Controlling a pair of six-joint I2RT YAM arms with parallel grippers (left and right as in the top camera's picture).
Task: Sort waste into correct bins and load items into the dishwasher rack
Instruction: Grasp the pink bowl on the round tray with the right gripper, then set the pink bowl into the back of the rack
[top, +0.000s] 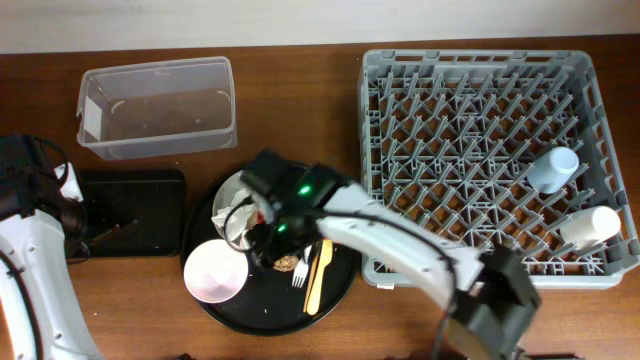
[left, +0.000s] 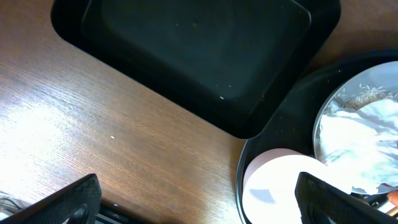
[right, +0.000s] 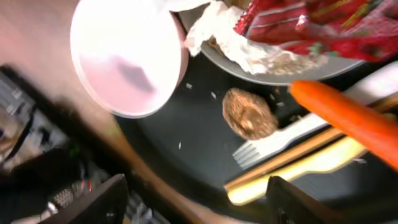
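Currently the right gripper (right: 196, 183) hangs over the round black tray (right: 205, 155) with its fingers spread wide and nothing between them. Below it I see the brown food lump (right: 249, 113) on the tray floor, just beside the tines of the white fork (right: 280, 140). The pale yellow utensil (right: 305, 171) lies alongside that fork, and the carrot (right: 348, 121) overlaps the fork's handle end. The pink bowl (right: 127, 56) sits on the same tray, next to the white plate (right: 292, 71). The plate carries the crumpled napkins (right: 230, 40), the red wrapper (right: 311, 22) and some rice grains (right: 283, 62). The left gripper (left: 196, 180) is also wide open and holds nothing. It sits over the black rectangular tray (left: 193, 56). The clear tub (top: 155, 105) stands behind that tray. The dishwasher rack (top: 490, 160) is on the right of the table, with the light blue cup (top: 553, 168) and the white cup (top: 590, 226) in its right part.
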